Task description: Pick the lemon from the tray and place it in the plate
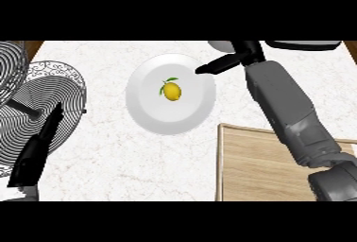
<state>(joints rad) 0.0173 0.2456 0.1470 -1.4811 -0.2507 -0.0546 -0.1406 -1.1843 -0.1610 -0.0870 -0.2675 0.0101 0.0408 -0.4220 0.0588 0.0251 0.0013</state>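
Observation:
A yellow lemon (171,90) with a small green leaf lies near the middle of the white plate (150,116), with nothing touching it. My right hand (226,62) hovers at the plate's upper right rim. Its fingers are straight and point left, holding nothing, and its grey forearm runs down to the lower right. The wooden tray (261,163) lies at the lower right, partly under that forearm, and the part that shows is bare. At the lower left, my left hand (36,153) stays open with its fingers up, away from the plate.
Two round striped wire pieces (49,101) stand at the left edge, behind my left hand. A dark rounded object (303,44) sits at the top right edge. White marble counter (140,160) shows between plate and tray.

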